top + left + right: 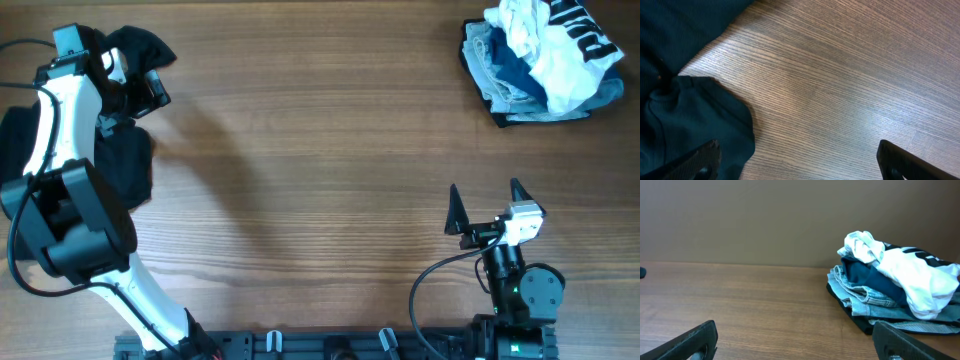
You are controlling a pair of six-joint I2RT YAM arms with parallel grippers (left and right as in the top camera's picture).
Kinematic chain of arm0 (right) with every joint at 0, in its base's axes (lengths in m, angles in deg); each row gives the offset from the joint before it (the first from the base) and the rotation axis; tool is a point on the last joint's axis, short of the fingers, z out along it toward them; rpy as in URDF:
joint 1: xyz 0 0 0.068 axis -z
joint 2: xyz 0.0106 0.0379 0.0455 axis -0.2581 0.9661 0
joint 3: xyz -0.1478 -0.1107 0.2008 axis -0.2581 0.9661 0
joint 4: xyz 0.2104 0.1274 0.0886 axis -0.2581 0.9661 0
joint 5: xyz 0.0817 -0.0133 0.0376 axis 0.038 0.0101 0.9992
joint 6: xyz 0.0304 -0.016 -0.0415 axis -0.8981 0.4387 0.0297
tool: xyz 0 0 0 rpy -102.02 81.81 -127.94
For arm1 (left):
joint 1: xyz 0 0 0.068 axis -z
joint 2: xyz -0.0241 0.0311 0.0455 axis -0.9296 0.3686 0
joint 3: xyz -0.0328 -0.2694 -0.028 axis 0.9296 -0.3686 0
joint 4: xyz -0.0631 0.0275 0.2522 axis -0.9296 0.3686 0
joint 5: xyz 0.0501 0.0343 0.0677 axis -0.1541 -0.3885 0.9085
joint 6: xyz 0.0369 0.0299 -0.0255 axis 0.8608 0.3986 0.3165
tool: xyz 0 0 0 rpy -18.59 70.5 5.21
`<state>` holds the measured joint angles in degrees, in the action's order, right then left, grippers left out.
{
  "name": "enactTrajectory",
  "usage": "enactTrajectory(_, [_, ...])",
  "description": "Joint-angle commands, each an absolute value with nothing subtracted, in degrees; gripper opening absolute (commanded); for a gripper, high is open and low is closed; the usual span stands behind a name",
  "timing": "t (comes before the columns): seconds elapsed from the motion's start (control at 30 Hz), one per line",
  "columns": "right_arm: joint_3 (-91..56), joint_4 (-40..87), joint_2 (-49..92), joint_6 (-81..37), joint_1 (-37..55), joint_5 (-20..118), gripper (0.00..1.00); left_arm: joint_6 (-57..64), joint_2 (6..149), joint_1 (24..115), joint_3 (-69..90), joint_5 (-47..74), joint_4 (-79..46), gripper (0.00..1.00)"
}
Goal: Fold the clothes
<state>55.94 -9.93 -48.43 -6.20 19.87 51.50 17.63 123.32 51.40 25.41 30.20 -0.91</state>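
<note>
A black garment (128, 168) lies crumpled at the table's far left, partly hidden under my left arm. My left gripper (152, 90) hovers over its right edge, open. In the left wrist view the dark fabric (690, 115) fills the left side; one fingertip (702, 161) stands over it and the other over bare wood, with nothing held in the gripper (800, 165). The other clothes sit in a pile (540, 60) at the far right: a white garment with black lettering (912, 275) on top of navy-blue (872, 280) and pale-denim (865, 300) pieces. My right gripper (485, 205) is open and empty near the front edge, well short of the pile.
Wood-grain table (320, 150) stretches between the two clothing heaps. A rail (330, 345) with arm bases runs along the front edge. A brown wall (765, 220) stands behind the table.
</note>
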Motion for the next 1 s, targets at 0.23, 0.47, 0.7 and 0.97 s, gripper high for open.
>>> enactTrajectory(0.23, [56.0,-10.0,-49.3,-5.4,19.6,52.7,1.00,16.7,123.5,51.7,26.0,29.5,-0.9,1.00])
enactTrajectory(0.47, [56.0,-10.0,-49.3,-5.4,19.6,52.7,1.00,16.7,115.3,54.9,26.0,29.5,-0.9,1.00])
enactTrajectory(0.7, [56.0,-10.0,-49.3,-5.4,19.6,52.7,1.00,16.7,99.7,57.3,26.0,29.9,0.0,1.00])
enactTrajectory(0.97, [56.0,-10.0,-49.3,-5.4,19.6,52.7,1.00,20.1,83.1,57.2,22.4,29.9,-4.4,1.00])
